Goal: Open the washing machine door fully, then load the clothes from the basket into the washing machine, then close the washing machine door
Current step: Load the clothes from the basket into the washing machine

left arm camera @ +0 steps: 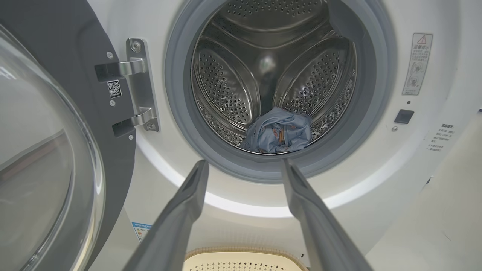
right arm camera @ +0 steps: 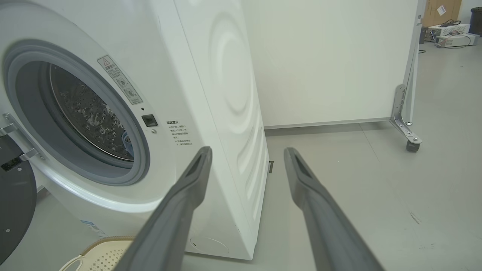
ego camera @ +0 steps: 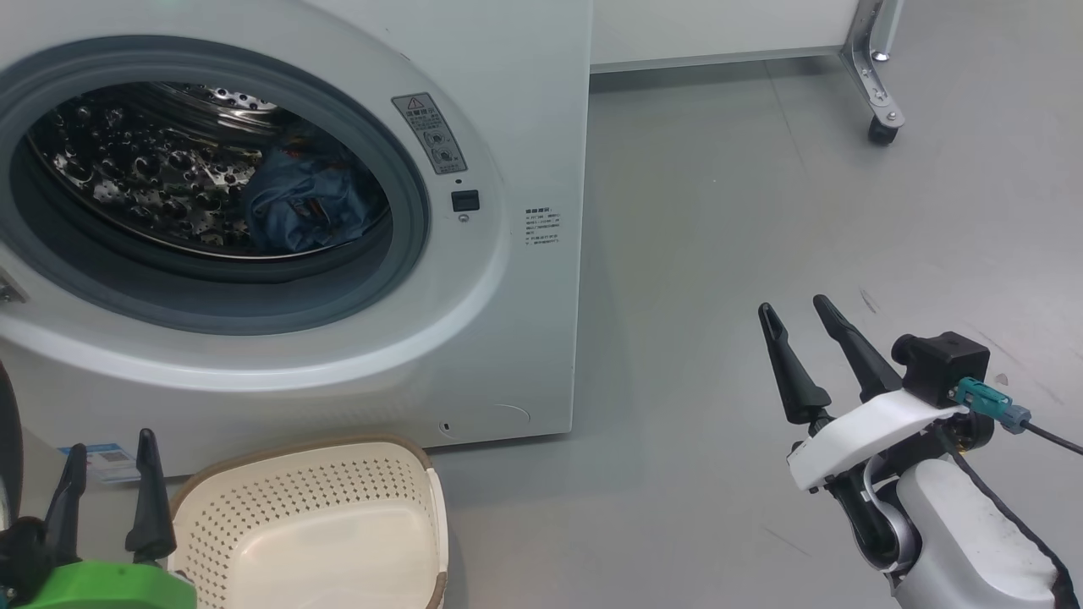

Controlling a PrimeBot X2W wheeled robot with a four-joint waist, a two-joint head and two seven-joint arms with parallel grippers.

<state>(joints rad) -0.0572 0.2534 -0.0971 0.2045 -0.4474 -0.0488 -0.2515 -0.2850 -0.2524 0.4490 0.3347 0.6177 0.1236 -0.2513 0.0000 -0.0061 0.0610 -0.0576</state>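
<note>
The washing machine [ego camera: 508,101] [right arm camera: 226,94] stands with its door [left arm camera: 56,158] [right arm camera: 15,203] swung wide to the left on its steel hinge [left arm camera: 139,84]. Light blue clothes [ego camera: 305,207] [left arm camera: 280,131] lie at the bottom of the perforated drum [left arm camera: 226,82]. The cream basket [ego camera: 313,524] [left arm camera: 241,258] [right arm camera: 101,254] sits on the floor before the machine, nothing showing inside it. My left gripper [ego camera: 110,448] [left arm camera: 244,165] is open beside the basket, pointing at the drum mouth. My right gripper [ego camera: 799,309] [right arm camera: 248,152] is open over the bare floor, right of the machine.
A white partition panel [right arm camera: 324,60] on a castor foot [ego camera: 880,127] [right arm camera: 412,145] stands behind the machine to the right. Grey floor [ego camera: 761,211] stretches right of the machine. A cable [ego camera: 1049,436] trails from my right wrist.
</note>
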